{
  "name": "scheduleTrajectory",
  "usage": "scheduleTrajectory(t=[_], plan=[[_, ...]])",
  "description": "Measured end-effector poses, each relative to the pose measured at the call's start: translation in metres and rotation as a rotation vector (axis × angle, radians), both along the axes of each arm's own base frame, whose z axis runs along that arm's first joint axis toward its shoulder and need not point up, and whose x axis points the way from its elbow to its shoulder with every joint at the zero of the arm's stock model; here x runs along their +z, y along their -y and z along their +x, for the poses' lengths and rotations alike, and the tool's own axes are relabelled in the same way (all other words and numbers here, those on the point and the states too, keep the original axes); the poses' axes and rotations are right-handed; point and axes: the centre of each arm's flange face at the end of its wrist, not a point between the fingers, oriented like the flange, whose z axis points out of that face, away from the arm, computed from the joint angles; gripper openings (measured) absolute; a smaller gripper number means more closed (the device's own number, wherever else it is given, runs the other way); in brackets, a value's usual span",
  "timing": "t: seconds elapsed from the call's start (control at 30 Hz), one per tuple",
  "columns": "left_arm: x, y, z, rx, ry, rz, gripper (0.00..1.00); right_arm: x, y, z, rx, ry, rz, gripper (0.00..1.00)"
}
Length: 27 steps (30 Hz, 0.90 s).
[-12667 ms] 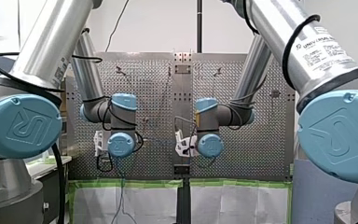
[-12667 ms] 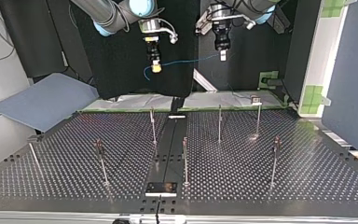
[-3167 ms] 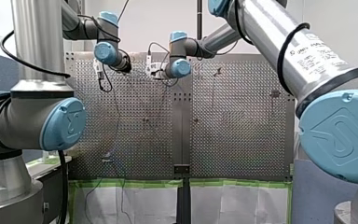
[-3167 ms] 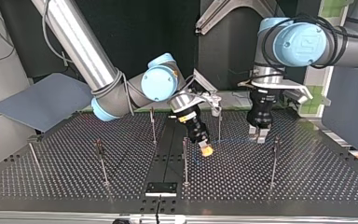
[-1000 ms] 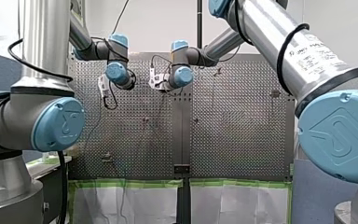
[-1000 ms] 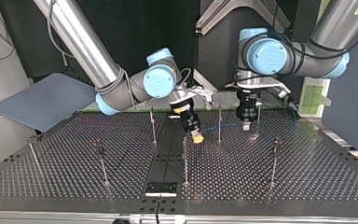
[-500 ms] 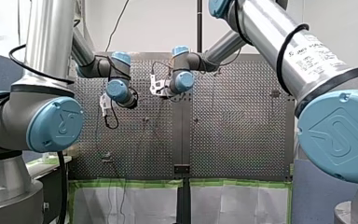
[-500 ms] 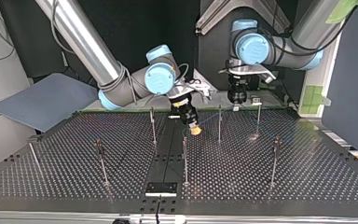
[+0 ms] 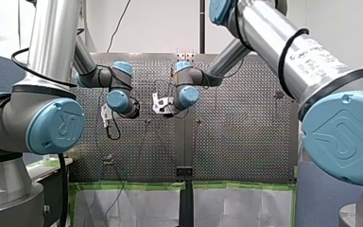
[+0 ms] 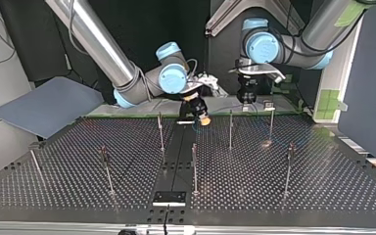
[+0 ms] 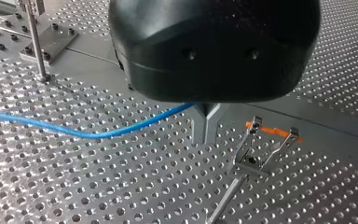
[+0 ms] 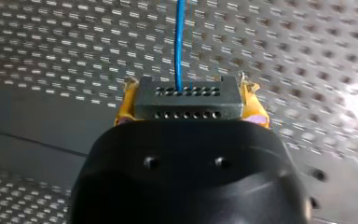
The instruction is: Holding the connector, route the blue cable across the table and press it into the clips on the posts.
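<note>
The right wrist view shows my right gripper [image 12: 189, 115] with its yellow pads shut on a grey connector [image 12: 189, 95], and the blue cable [image 12: 179, 42] runs out of the connector ahead of it. My left gripper [image 11: 205, 136], black with metal fingers, is shut on the blue cable [image 11: 74, 132], which trails away over the perforated table. A clip [image 11: 261, 148] with orange tips stands on a post just beside these fingers. In the top view my right gripper [image 10: 204, 120] hangs near the table's far edge, with my left gripper [image 10: 247, 102] to its right.
Several thin posts stand on the perforated table [image 10: 323, 186], such as those at the middle [image 10: 194, 166], behind it [image 10: 230, 129] and on the right [image 10: 289, 166]. A grey board [image 10: 44, 105] lies off the table's left corner.
In the top view both grippers have drawn back toward the table's far edge, carrying the connector and cable with them. The cable between them has moved away from the middle posts.
</note>
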Motion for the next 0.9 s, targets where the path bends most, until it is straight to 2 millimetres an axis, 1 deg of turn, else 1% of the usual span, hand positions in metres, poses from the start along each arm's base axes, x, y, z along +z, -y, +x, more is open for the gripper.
scheduleTrajectory(t=[0.1, 0.2, 0.37, 0.6, 0.77, 0.9], plan=[[-0.007, -0.002, 0.004, 0.005, 0.0, -0.005, 0.0, -0.013, 0.0, 0.001, 0.001, -0.014, 0.008, 0.0], [-0.017, -0.004, 0.008, 0.013, -0.008, -0.007, 0.0, -0.017, 0.004, -0.001, -0.005, -0.015, 0.011, 0.0], [-0.034, -0.005, 0.012, 0.017, -0.025, -0.011, 0.0, -0.019, 0.01, -0.005, -0.011, -0.011, 0.015, 0.0], [-0.051, -0.005, 0.018, 0.011, -0.029, -0.021, 0.0, -0.018, 0.017, -0.005, -0.003, 0.023, 0.023, 0.0], [-0.053, -0.007, 0.025, 0.006, -0.001, -0.037, 0.0, -0.02, 0.02, -0.007, -0.005, 0.03, 0.028, 0.0], [-0.051, -0.011, 0.031, 0.004, 0.021, -0.051, 0.0, -0.026, 0.025, -0.009, -0.011, 0.027, 0.033, 0.0]])
